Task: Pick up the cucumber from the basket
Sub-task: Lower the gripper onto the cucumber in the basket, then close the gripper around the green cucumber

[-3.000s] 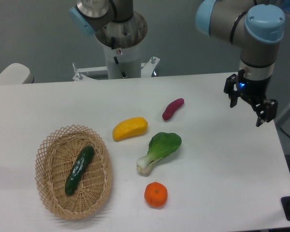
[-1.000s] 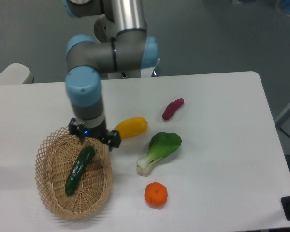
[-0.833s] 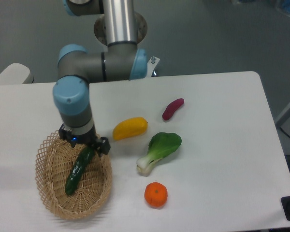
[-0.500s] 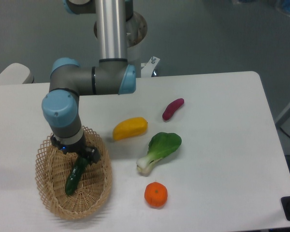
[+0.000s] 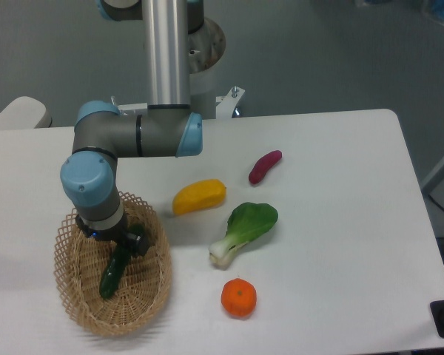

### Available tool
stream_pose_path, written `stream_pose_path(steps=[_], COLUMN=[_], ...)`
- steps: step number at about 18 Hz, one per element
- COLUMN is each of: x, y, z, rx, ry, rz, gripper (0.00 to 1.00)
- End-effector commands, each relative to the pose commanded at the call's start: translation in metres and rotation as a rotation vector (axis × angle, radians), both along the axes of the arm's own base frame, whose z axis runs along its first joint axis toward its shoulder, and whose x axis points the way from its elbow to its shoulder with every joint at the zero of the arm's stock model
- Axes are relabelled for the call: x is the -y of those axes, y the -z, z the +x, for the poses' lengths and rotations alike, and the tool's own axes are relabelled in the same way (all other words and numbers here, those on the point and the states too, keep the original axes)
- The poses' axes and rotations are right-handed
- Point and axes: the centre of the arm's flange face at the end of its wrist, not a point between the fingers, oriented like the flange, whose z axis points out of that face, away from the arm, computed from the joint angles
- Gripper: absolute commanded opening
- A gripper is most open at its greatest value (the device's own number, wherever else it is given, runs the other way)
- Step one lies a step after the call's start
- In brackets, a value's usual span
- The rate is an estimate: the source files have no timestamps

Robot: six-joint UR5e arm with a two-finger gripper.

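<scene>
My table (image 5: pixel 340 244) fills most of the frame, white and broad. My arm (image 5: pixel 133 137) comes down from the top centre, bends left, and drops into the lower left of the frame. There sits the basket (image 5: pixel 78 310), oval and woven, with an open lattice rim. My gripper (image 5: pixel 112 242) is down inside the basket, over its upper half, right at the upper end of the cucumber (image 5: pixel 111 275). The cucumber lies in the basket on a slant, its lower end toward the lower left, its upper end showing just past my gripper. One dark finger (image 5: pixel 138 244) shows just to the right of the cucumber; the other is hidden, so I cannot tell whether my fingers are closed on the cucumber or only set around it. Right of the basket, near the centre, lies the bok choy (image 5: pixel 244 231). Above and left of it lies the squash (image 5: pixel 199 197). Below the bok choy sits the orange (image 5: pixel 239 297). Upper right of centre lies the purple yam (image 5: pixel 265 166).
</scene>
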Motion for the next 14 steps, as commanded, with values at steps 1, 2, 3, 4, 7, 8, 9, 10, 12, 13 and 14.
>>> stream_pose_path(steps=[1,2,3,4,7,8,9,10,12,13,14], x=[0.0,0.0,0.0,-0.001,-0.002,-0.002,-0.003,-0.003,-0.005,-0.007,-0.008], y=[-0.001,-0.001,-0.001,-0.002,-0.007,-0.008,-0.01,-0.011,-0.025,-0.04,-0.052], z=[-0.001,-0.001,-0.001,-0.002,-0.002,-0.002,-0.002,-0.004,-0.007,-0.01,-0.015], rx=[-0.001,-0.001,-0.002,-0.003,-0.008,-0.009,-0.01,-0.011,-0.022,-0.033,-0.041], ry=[0.0,0.0,0.005,0.006,0.011,0.012,0.012,0.011,0.008,0.006,0.011], rz=[0.003,0.003,0.004,0.005,0.015,0.016,0.019,0.022,0.042,0.064,0.078], gripper=[0.77,0.65,0.55,0.44,0.26,0.24,0.21,0.21,0.19,0.19,0.19])
